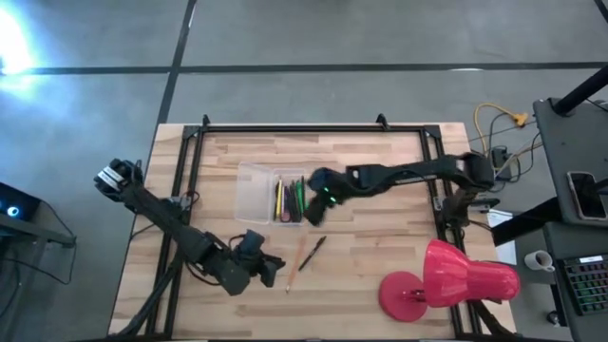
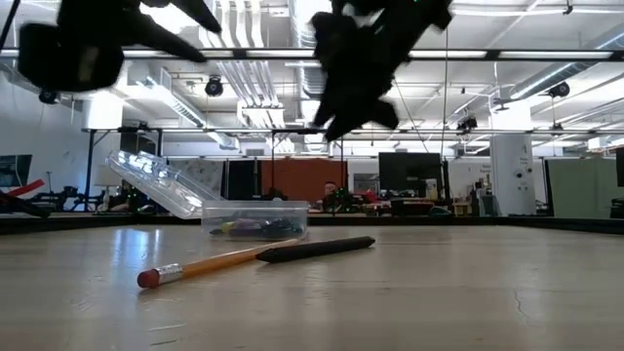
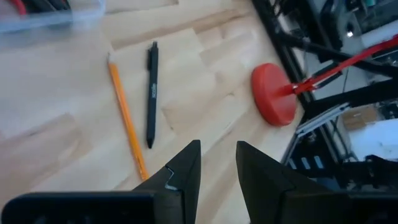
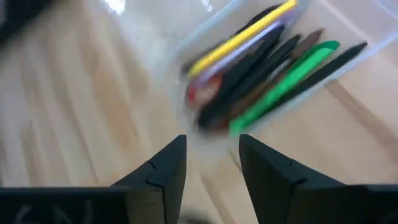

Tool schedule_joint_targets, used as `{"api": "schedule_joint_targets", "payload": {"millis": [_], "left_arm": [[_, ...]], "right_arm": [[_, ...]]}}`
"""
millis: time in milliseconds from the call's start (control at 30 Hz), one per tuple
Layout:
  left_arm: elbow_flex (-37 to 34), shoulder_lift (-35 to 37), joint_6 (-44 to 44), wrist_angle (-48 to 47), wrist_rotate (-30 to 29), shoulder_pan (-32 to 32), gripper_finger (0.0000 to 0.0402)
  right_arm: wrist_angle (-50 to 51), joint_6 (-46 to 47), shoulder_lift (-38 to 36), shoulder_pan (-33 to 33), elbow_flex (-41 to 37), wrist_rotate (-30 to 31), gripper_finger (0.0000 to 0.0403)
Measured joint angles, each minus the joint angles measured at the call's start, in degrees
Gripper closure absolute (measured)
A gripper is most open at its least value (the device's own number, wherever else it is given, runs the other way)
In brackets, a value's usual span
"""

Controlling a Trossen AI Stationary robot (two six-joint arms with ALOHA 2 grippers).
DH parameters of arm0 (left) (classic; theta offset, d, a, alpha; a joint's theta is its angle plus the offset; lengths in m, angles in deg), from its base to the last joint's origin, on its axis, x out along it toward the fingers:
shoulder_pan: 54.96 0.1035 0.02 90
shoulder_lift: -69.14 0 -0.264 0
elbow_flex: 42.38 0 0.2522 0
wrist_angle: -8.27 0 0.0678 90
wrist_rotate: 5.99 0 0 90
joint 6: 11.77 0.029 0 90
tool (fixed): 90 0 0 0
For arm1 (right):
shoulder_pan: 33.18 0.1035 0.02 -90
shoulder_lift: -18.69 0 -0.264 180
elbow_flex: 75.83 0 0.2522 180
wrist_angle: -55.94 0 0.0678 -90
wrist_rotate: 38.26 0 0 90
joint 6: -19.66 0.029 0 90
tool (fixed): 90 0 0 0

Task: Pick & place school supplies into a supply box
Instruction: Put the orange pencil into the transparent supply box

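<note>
The clear supply box [image 1: 271, 195] stands mid-table. Several pens and pencils [image 4: 267, 68] lie in its right half: yellow, black, brown, green, and something reddish. Its clear left part [image 2: 161, 180] tilts up in the low view. An orange pencil [image 3: 127, 118] and a black pen [image 3: 151, 93] lie side by side flat on the table, nearer than the box. They also show in the high view [image 1: 302, 255]. My right gripper [image 1: 318, 204] hovers open and empty just above the box's near right end. My left gripper [image 3: 217, 168] is open and empty, above the table, left of the pencil.
A big red lamp [image 1: 446, 280] lies at the near right corner, its round base [image 3: 277, 93] to the right of the pen. A black frame rail [image 1: 304, 128] runs around the wooden tabletop. Bare wood shows between the pen and the lamp.
</note>
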Motion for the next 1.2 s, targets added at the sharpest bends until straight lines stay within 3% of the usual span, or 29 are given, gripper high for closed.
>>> {"api": "schedule_joint_targets", "payload": {"millis": [100,267,367,533,700,967,1200], "left_arm": [[0.2,-4.4,0.0,2.6,4.1,2.0,0.0315],[5.4,-13.2,-1.5,0.0,8.1,6.0,0.0320],[12.5,-18.1,-1.5,-10.9,11.0,8.5,0.0331],[27.1,-26.2,-2.2,-33.1,12.4,10.3,0.0338],[35.3,-31.1,-2.2,-39.0,13.5,10.6,0.0338],[32.7,-32.8,-5.3,-36.1,15.2,11.8,0.0338],[25.0,-32.5,-5.5,-21.0,18.1,13.2,0.0338]], "right_arm": [[11.4,-7.5,-4.3,3.3,0.1,3.1,0.0260],[24.1,-3.8,-7.0,7.9,-0.3,14.8,0.0259],[26.3,1.3,-8.2,9.9,-0.4,19.4,0.0259],[26.5,4.6,-8.3,11.1,-1.1,20.7,0.0259],[26.6,5.1,-8.4,11.4,-2.1,20.7,0.0259],[26.5,5.0,-8.4,11.4,-3.9,20.9,0.0259],[26.6,4.5,-8.4,11.4,-4.3,20.9,0.0259]]}}
